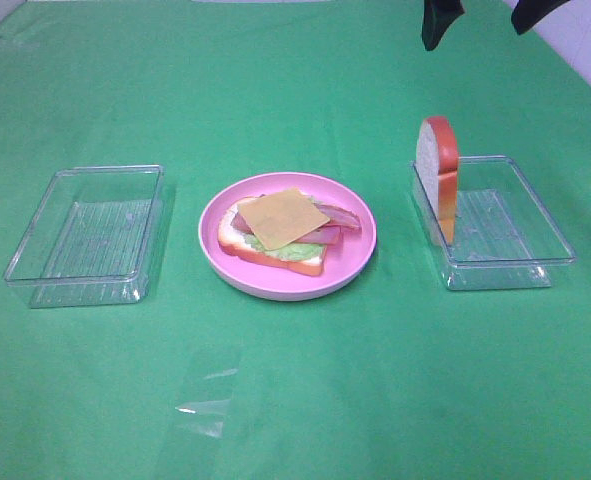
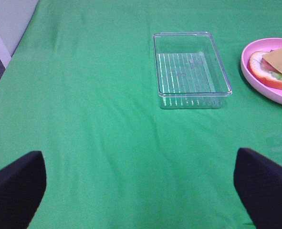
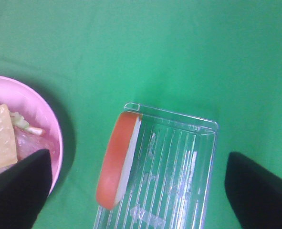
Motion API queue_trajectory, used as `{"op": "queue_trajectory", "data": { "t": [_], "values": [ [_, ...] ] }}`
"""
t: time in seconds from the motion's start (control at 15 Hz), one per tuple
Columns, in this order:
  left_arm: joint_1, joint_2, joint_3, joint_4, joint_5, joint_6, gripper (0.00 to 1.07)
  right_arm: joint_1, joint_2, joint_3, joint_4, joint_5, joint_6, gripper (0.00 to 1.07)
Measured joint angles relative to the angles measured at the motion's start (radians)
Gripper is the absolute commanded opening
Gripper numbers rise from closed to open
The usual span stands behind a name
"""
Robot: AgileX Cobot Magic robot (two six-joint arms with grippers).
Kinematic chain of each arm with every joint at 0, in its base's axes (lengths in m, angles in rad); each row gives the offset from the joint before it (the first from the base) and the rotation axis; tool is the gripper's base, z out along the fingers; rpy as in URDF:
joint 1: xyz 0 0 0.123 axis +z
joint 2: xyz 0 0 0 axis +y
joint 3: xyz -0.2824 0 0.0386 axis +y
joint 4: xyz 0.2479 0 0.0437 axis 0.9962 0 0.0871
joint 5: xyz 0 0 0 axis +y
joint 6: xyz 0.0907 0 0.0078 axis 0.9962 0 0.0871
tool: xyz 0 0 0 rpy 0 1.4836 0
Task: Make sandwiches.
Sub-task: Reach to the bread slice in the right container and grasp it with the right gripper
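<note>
An open sandwich [image 1: 280,232] lies on the pink plate [image 1: 360,240] at the table's middle: a white bread slice, green lettuce, reddish bacon strips, and a yellow cheese square [image 1: 285,217] on top. Another bread slice [image 1: 437,175] stands upright on edge at the left end of the right clear tray [image 1: 505,270]. My right gripper [image 1: 485,15] is open and empty, high above and behind that tray. In the right wrist view the slice [image 3: 119,162] sits between the open fingertips [image 3: 16,191]. My left gripper [image 2: 141,195] is open and empty, well short of the left tray [image 2: 191,67].
The left clear tray [image 1: 75,290] has nothing in it. A piece of clear plastic film [image 1: 210,390] lies flat on the green cloth near the front. The plate's rim [image 2: 248,71] and sandwich [image 2: 279,67] show at the edge of the left wrist view.
</note>
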Motion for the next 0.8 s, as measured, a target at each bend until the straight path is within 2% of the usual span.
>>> {"op": "queue_trajectory", "data": {
  "t": [0.8],
  "values": [
    [0.0, 0.0, 0.0, 0.0, 0.0, 0.0, 1.0, 0.0, 0.263, 0.0, -0.009, -0.027, 0.0, 0.95]
  ]
}}
